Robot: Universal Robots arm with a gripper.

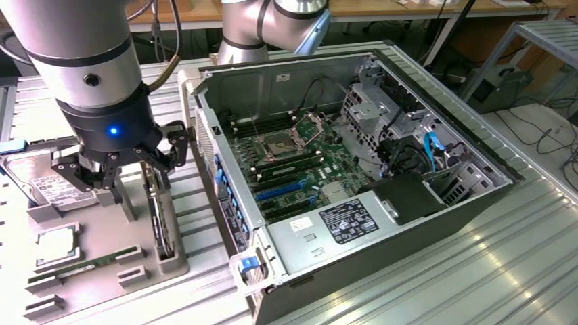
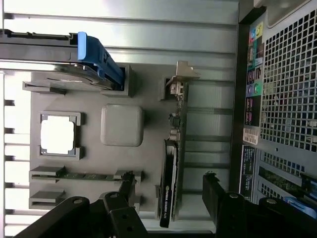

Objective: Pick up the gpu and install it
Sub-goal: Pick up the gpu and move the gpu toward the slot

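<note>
You find the gpu (image 1: 161,220) standing on edge in the tray (image 1: 135,274) beside the case (image 1: 380,271). Its long axis parallels the case, bracket (image 2: 181,78) toward the drive (image 1: 40,186). The jaws hang open above it.

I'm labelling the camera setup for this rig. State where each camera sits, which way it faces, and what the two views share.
Exterior view: off the arm, raised above the bench, looking down at the open computer case and gray parts tray; the arm and open end effector show at the exterior view's left.
Wrist view: on the wrist, looking down between the end effector fingers at the gpu standing on edge in the tray.
Shared: end effector, gpu, tray, case.
</note>
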